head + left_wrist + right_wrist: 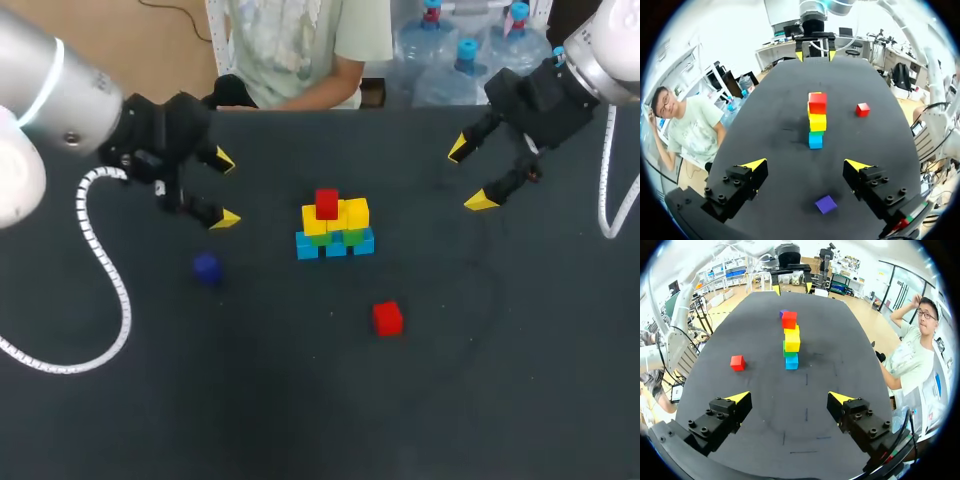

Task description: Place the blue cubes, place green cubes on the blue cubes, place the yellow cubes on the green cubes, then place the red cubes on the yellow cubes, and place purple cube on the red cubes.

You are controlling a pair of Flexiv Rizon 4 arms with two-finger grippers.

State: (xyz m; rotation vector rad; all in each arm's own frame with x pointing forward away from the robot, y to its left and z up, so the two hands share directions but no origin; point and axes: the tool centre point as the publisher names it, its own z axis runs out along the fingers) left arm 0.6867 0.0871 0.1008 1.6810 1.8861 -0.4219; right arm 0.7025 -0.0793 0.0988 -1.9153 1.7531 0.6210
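Observation:
A cube pile (pixel 335 228) stands mid-table: three blue cubes (pixel 335 245) at the base, green cubes (pixel 338 238) on them, yellow cubes (pixel 340 217) above, one red cube (pixel 326 203) on top. A second red cube (pixel 388 318) lies alone in front of the pile. The purple cube (pixel 206 267) lies left of the pile, under and between my left gripper's fingers in the left wrist view (pixel 826 204). My left gripper (pixel 222 188) hangs open left of the pile. My right gripper (pixel 470 175) is open, far right of it. The pile (pixel 790 345) and loose red cube (pixel 737 362) lie ahead of the right gripper (pixel 789 398).
The dark table (pixel 320 400) has its far edge behind the pile. A white coiled cable (pixel 100 270) hangs from my left arm over the table's left part; another cable (pixel 606 190) hangs by my right arm.

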